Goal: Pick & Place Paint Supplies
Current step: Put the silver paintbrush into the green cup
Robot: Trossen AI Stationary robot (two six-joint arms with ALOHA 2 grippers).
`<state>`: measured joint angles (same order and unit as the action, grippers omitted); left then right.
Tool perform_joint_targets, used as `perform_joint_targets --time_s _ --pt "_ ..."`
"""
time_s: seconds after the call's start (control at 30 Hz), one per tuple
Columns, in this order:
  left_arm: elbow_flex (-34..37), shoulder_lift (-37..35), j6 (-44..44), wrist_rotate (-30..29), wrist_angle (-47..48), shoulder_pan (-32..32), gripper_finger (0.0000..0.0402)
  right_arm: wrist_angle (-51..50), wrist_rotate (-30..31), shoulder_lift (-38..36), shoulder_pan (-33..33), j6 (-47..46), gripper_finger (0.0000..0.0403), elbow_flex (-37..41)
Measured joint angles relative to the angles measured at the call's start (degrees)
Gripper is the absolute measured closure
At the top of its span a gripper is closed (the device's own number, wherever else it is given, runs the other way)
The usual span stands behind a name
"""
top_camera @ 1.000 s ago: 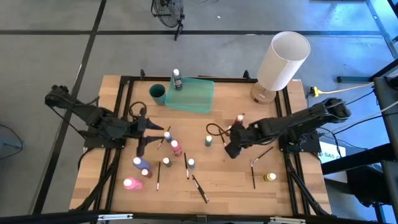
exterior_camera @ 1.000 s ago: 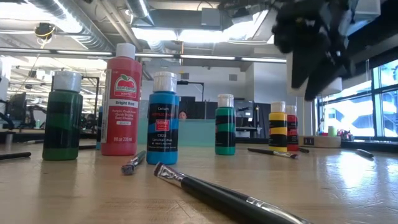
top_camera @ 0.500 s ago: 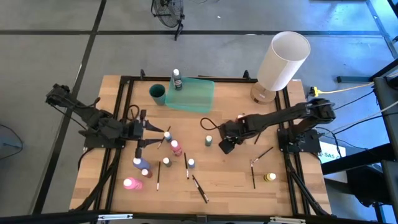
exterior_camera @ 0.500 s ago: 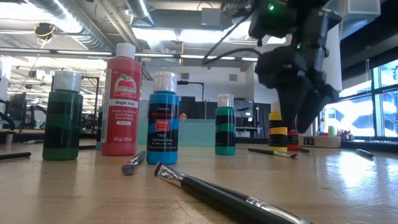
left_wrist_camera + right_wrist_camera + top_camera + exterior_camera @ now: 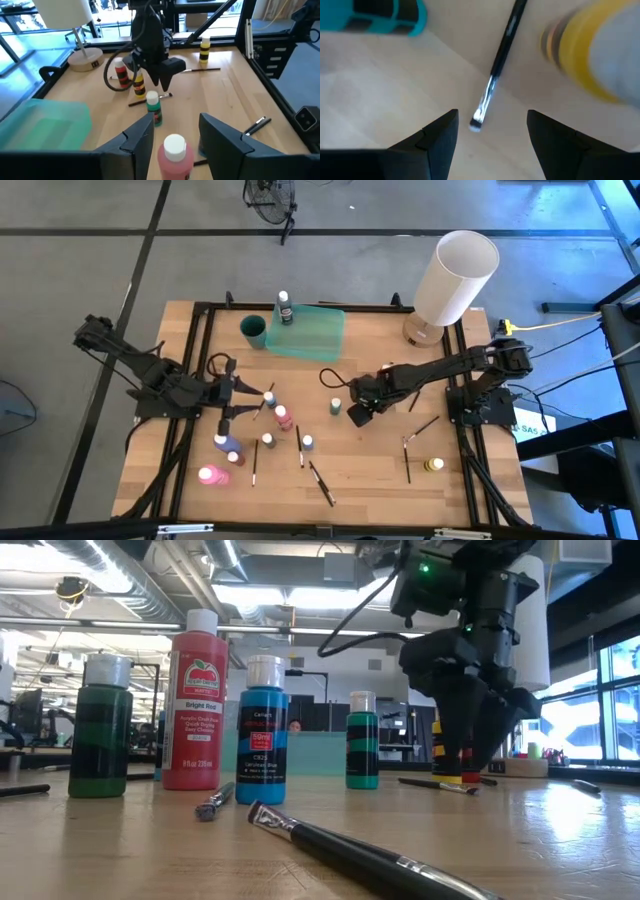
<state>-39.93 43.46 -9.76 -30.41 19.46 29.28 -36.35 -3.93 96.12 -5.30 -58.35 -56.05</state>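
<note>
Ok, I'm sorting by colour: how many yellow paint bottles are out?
2. One yellow bottle stands alone near the table's right edge; the other stands close by the right gripper, beside a red bottle. The arms may hide more.

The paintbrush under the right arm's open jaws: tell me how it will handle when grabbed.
The paintbrush looks thin and stiff, so it probably lifts without drooping. Lying flat on the table, it leaves little height to catch, and its round handle may roll aside. The yellow bottle stands close and could be bumped.
</note>
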Motion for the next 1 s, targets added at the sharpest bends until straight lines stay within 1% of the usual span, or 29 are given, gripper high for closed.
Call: perform_joint_targets --time_s 0.07,0.13,0.43,0.63,0.77,1.0 --pt "0.7 0.0 -0.1 0.0 0.0 0.0 0.0247 0.6 2.0 0.0 -0.1 1.6 0.0163 0.0" --pt "1.2 0.0 -0.2 0.0 -0.2 0.0 0.0247 1.0 2.7 0.0 -0.4 2.0 0.0163 0.0" --pt "1.2 -0.3 -0.2 0.0 -0.3 0.0 0.0247 2.2 2.7 0.9 -2.8 1.5 0.0163 0.1" --pt "1.2 -0.2 -0.2 0.0 0.7 0.0 0.0250 4.3 0.9 4.0 -3.1 0.5 0.0163 -0.6" --pt "1.2 -0.2 -0.5 0.2 1.2 0.0 0.0251 3.3 0.8 6.8 -3.1 1.8 0.0163 -2.4" --pt "1.2 -0.2 -0.6 0.5 1.7 0.0 0.0251 -0.3 0.7 8.2 -3.0 3.2 0.0163 -4.7"
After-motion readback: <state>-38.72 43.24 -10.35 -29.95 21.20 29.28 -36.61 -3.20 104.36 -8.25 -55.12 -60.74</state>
